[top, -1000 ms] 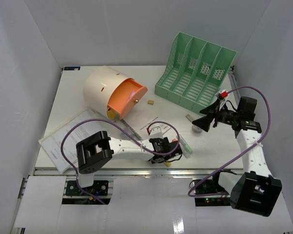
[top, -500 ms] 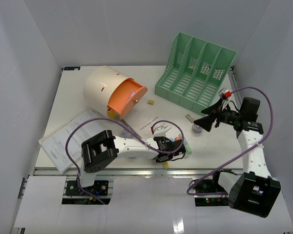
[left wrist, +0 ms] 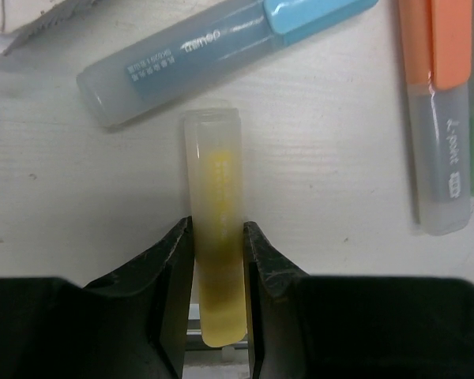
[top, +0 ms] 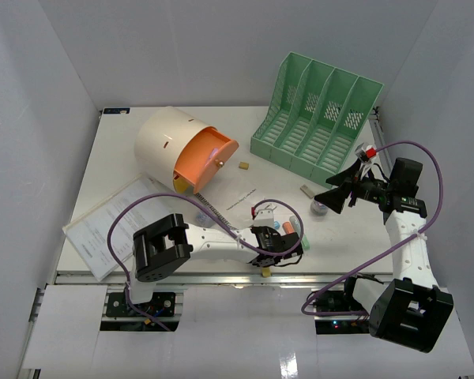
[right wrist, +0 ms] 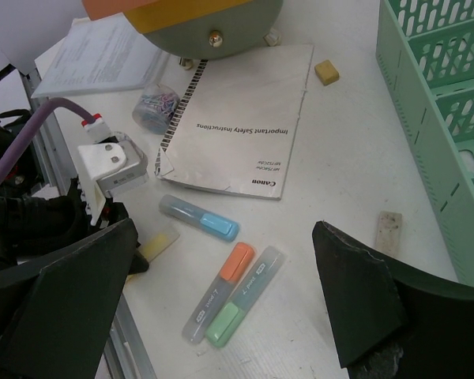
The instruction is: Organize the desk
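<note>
The desk (top: 126,158) is a white tabletop with a metal rail along its front. My left gripper (top: 280,246) is low at the front edge. In the left wrist view its jaws (left wrist: 218,245) are shut on a yellow highlighter (left wrist: 216,197), one finger pressed against each side. The highlighter's near end (top: 266,272) sticks out over the rail. My right gripper (top: 337,192) hovers above the right side of the desk, open wide (right wrist: 225,229) with nothing between its fingers.
Blue (right wrist: 199,217), orange (right wrist: 221,288) and green (right wrist: 241,304) highlighters lie beside the held one. A Canon booklet (right wrist: 237,118), paper clip box (right wrist: 154,106), yellow eraser (top: 242,166) and grey eraser (right wrist: 388,231) lie around. The cream drawer box (top: 170,146), mint file rack (top: 316,118) and papers (top: 110,221) stand further off.
My left gripper has stayed at the front edge and closed on the yellow highlighter. The right arm has hardly moved.
</note>
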### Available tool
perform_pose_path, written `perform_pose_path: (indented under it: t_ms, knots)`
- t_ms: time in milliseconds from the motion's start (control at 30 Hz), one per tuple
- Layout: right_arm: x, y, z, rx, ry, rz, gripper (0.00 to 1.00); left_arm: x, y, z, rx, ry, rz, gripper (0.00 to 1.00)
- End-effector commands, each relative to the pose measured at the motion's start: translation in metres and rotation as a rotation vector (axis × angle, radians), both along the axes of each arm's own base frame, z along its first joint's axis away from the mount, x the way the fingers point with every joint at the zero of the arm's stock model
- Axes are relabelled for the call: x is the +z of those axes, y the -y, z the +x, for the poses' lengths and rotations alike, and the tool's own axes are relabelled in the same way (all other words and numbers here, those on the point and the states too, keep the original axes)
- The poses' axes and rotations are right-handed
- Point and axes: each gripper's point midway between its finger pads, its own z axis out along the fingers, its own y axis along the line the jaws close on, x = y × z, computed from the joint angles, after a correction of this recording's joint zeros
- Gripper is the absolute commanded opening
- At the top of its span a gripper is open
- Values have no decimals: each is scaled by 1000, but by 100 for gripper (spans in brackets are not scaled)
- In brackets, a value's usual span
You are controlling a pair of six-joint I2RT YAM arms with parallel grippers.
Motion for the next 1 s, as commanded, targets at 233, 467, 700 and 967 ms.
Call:
perform_pose_path:
  t_ms: [233, 467, 700, 967]
  knots:
    - [-4, -1, -4, 13, -16, 21, 99, 56, -33, 3, -264, 118, 103, 0]
    - [-6, -1, -3, 12, -18, 20, 99, 122, -37, 35, -313, 271, 4, 0]
    - [-6, -1, -4, 21, -16, 23, 99, 223, -51, 91, -403, 499, -136, 0]
    - [-8, -2, -5, 32, -19, 28, 99, 335, -104, 162, -366, 826, -90, 0]
